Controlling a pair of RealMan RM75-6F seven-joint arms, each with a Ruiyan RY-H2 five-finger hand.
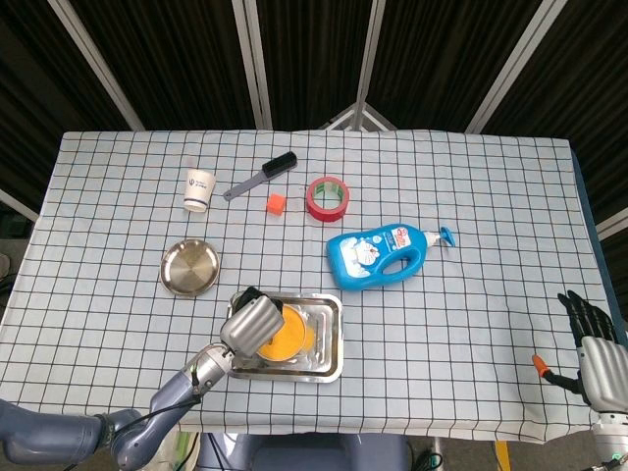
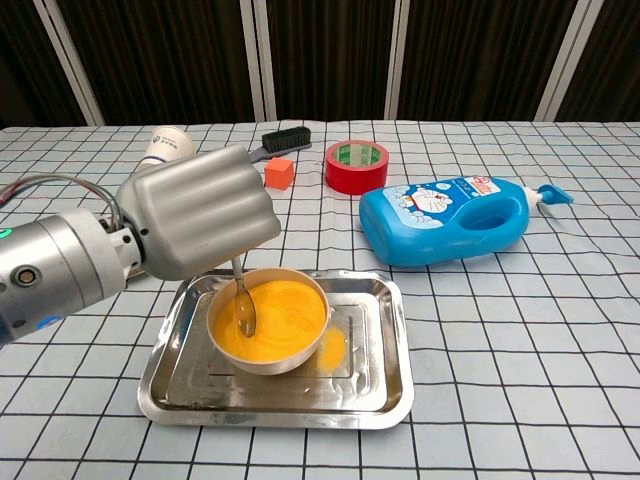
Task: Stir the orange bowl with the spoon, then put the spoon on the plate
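An orange bowl (image 2: 272, 322) (image 1: 282, 335) full of orange stuff stands in a steel tray (image 2: 380, 380) (image 1: 327, 343). My left hand (image 2: 200, 210) (image 1: 251, 322) hovers over the bowl's left side and holds a metal spoon (image 2: 243, 305), whose scoop dips into the orange stuff near the left rim. A round steel plate (image 1: 189, 266) lies on the cloth to the far left of the tray; in the chest view my arm hides it. My right hand (image 1: 592, 339) hovers at the table's right front edge, fingers spread, holding nothing.
A blue detergent bottle (image 2: 448, 219) (image 1: 381, 255) lies right of the tray. Behind are red tape (image 2: 356, 166) (image 1: 327, 197), an orange cube (image 2: 279, 172) (image 1: 276, 203), a black brush (image 2: 280, 141) (image 1: 263, 174) and a paper cup (image 2: 166, 144) (image 1: 198, 188).
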